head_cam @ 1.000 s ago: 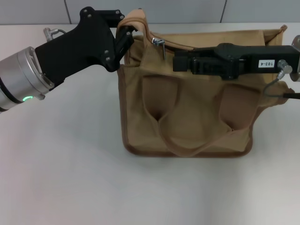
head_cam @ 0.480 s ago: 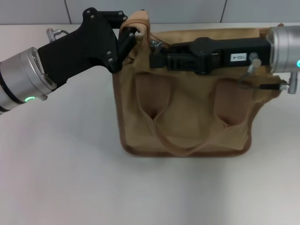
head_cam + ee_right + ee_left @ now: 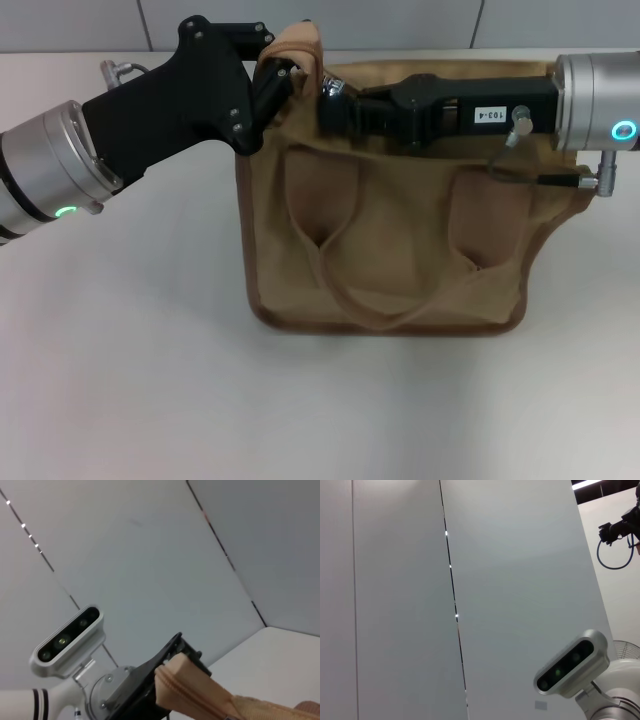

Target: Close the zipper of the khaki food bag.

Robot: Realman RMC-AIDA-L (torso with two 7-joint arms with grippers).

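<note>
Pinching khaki food bag corner: left pincer (right pincer at zipper).

The head camera looked forward and down on the tabletop from moderately close. The left wrist camera faced upward at wall panels. The right wrist camera, also tilted upward, showed the left wrist camera.

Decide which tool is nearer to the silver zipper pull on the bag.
Right. The right tool is at the zipper pull on the bag's top edge; the left tool clamps the bag's end beside it.
</note>
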